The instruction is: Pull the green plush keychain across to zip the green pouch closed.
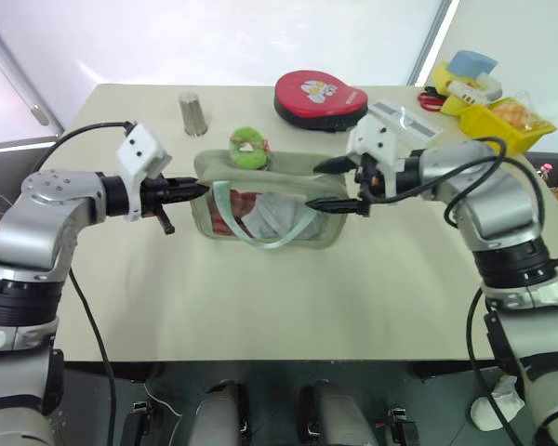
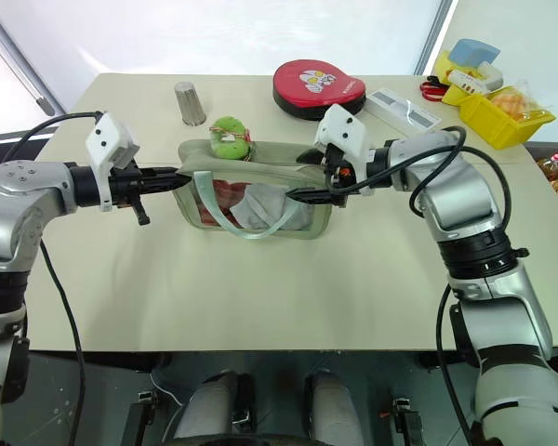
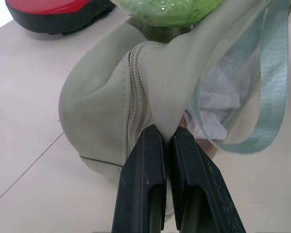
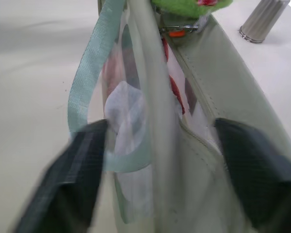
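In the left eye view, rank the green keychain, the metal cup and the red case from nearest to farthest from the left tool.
Measured from the left tool, shut on the pouch's end:
1. Metal cup, behind the tool.
2. Keychain, on top of the pouch; nearly tied with the cup.
3. Red case, at the table's far side.

the green pouch (image 1: 260, 200) is pale sage with light-green straps, the green plush keychain (image 1: 249, 146) upon it bright green with pink-red accents, and behind the pouch lies a red case (image 1: 320, 96) edged black.
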`<state>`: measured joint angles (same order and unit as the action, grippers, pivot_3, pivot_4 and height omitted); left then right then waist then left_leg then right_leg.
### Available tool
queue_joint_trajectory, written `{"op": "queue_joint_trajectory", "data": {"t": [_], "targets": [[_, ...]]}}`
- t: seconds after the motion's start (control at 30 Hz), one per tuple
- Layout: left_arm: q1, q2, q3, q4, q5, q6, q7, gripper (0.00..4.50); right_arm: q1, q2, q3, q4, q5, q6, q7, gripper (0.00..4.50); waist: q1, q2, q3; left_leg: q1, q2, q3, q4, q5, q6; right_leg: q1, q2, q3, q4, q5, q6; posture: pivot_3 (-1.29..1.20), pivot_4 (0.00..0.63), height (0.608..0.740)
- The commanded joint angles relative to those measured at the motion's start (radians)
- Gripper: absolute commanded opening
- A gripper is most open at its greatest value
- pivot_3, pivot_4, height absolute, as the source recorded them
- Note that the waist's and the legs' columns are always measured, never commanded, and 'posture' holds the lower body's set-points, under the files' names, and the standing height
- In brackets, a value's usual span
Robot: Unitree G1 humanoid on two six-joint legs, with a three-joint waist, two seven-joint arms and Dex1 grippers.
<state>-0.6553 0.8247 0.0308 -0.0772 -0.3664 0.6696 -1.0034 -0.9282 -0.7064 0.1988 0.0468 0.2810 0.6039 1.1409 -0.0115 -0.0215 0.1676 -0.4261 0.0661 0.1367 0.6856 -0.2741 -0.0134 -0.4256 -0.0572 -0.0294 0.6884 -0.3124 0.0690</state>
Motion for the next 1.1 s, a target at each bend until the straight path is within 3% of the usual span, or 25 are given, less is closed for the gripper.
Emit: {"op": "queue_joint_trajectory", "data": {"t": [0.03, 0.13, 0.23, 0.43, 0.77, 0.93, 1.0, 1.03, 1.1], "targets": [[0.005, 0.013, 0.007, -0.036, -0.012, 0.001, -0.005, 0.0, -0.078, -0.054, -0.043, 0.005, 0.038, 0.014, 0.089, 3.82, 0.0, 0.0, 0.0, 0.0, 0.0, 0.0, 0.0, 0.0, 0.0, 0.0, 0.0, 0.0, 0.0, 0.0, 0.0, 0.0, 0.15, 0.74], [0.004, 0.013, 0.007, -0.037, -0.012, 0.002, -0.004, 0.0, -0.186, 0.017, -0.088, 0.078, 0.097, 0.058, 0.064, 3.82, -0.004, 0.0, 0.0, 0.0, 0.0, 0.0, 0.0, 0.0, 0.0, 0.0, 0.0, 0.0, 0.0, 0.0, 0.0, 0.0, 0.15, 0.74], [-0.002, 0.012, -0.001, -0.031, 0.001, -0.011, 0.004, 0.0, -0.279, 0.162, -0.133, 0.223, 0.08, 0.046, -0.095, 3.82, -0.01, 0.001, 0.0, 0.002, 0.0, 0.001, -0.001, 0.0, 0.0, 0.0, 0.001, 0.0, 0.0, 0.0, 0.0, 0.0, 0.15, 0.74], [0.0, 0.013, -0.002, -0.04, -0.003, -0.006, 0.01, 0.0, -0.351, 0.344, -0.062, 0.462, -0.05, -0.124, -0.215, 3.82, -0.005, 0.001, 0.0, 0.0, 0.0, 0.001, 0.0, 0.0, 0.0, 0.0, -0.001, 0.0, 0.0, 0.0, 0.0, 0.0, 0.15, 0.74], [0.018, 0.026, 0.016, -0.065, -0.013, 0.01, 0.023, 0.0, -0.406, 0.437, -0.042, 0.65, -0.115, -0.212, -0.198, 3.82, -0.008, 0.001, 0.0, 0.0, 0.0, 0.001, -0.001, 0.0, 0.0, -0.001, -0.001, 0.0, 0.0, 0.0, 0.0, 0.0, 0.15, 0.74], [0.024, 0.03, 0.014, -0.061, -0.009, -0.001, 0.034, 0.0, -0.396, 0.432, -0.054, 0.632, -0.103, -0.197, -0.162, 1.46, -0.009, 0.001, 0.0, 0.0, 0.0, 0.001, -0.001, 0.0, 0.0, -0.001, -0.001, 0.0, 0.001, 0.0, 0.0, 0.0, 0.15, 0.74], [0.019, 0.027, 0.011, -0.053, -0.006, -0.009, 0.039, 0.0, -0.389, 0.426, -0.057, 0.62, -0.102, -0.189, -0.155, 0.31, -0.009, 0.001, 0.0, 0.0, 0.0, 0.001, -0.001, 0.0, 0.0, -0.001, -0.001, 0.0, 0.001, 0.0, 0.0, 0.0, 0.15, 0.74], [0.014, 0.024, 0.009, -0.049, -0.007, -0.009, 0.041, 0.0, -0.386, 0.422, -0.06, 0.612, -0.1, -0.183, -0.153, 0.05, -0.008, 0.001, 0.0, 0.0, 0.0, 0.001, -0.001, 0.0, 0.0, -0.001, -0.001, 0.0, 0.001, 0.0, 0.0, 0.0, 0.15, 0.74], [0.009, 0.021, 0.005, -0.044, -0.006, -0.013, 0.043, 0.0, -0.382, 0.407, -0.076, 0.589, -0.1, -0.162, -0.178, 0.05, -0.008, 0.001, 0.0, 0.0, 0.0, 0.001, -0.001, 0.0, 0.0, -0.001, -0.001, 0.0, 0.001, 0.0, 0.0, 0.0, 0.15, 0.74]]}}
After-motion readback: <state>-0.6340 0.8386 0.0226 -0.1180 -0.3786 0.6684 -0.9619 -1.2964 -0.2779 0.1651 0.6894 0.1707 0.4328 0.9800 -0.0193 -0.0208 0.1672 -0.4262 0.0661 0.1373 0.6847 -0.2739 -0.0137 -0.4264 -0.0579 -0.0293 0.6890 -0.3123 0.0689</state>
